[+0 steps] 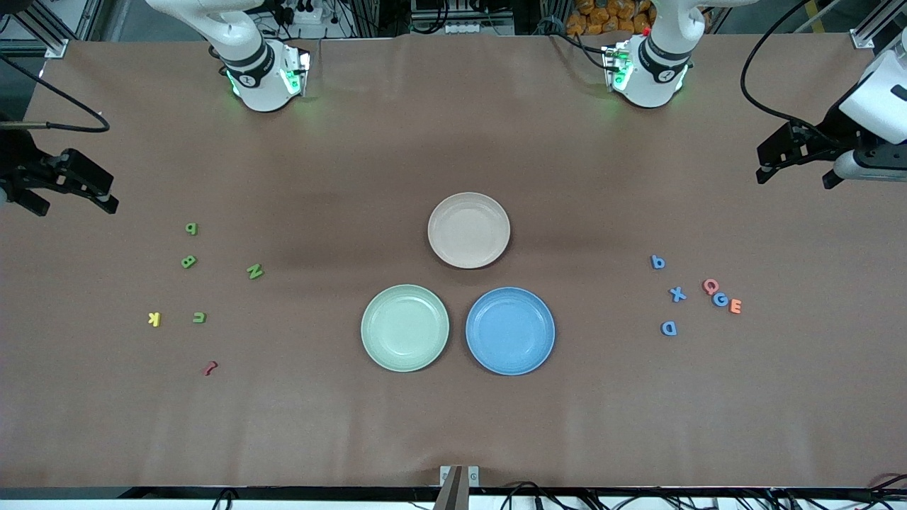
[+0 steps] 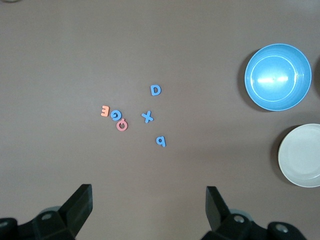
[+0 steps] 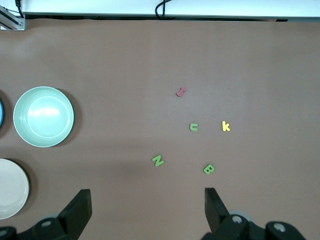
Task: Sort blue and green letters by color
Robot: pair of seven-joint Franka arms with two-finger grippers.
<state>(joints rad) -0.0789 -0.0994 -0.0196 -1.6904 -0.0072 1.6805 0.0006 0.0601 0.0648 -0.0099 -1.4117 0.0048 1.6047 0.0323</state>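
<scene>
Clock positions read on the front view, centred on the three plates.

Brown covered worktop [image 1: 453,425]: broad bare strips along every edge, with a wide open lane at 12 o'clock between the plates and the two arm bases.

At centre: round beige plastic plate [image 1: 469,230] at 12 o'clock, pale green plate [image 1: 404,327] at 7 o'clock, blue plate [image 1: 510,330] at 5 o'clock. Green and blue rims just beside each other, not touching. All three holding nothing.

At 9 o'clock, toward the right arm's end: small chunky green letters reading P [image 1: 190,228], B [image 1: 188,261], N [image 1: 255,270] and U [image 1: 199,317], well apart from one another. Yellow K [image 1: 154,319] beside the U; small red piece [image 1: 210,367] at 6 o'clock of it.

At 3 o'clock, toward the left arm's end: blue letters reading b [image 1: 657,262], X [image 1: 678,294] and D [image 1: 669,328], spaced apart. Blue G [image 1: 720,299] wedged between pink Q [image 1: 710,285] and orange E [image 1: 735,306], crowded close.

Left jaws: spread wide, empty, up over the worktop edge at 2 o'clock.

Right jaws: spread wide, empty, up over the opposite end at 10 o'clock.
</scene>
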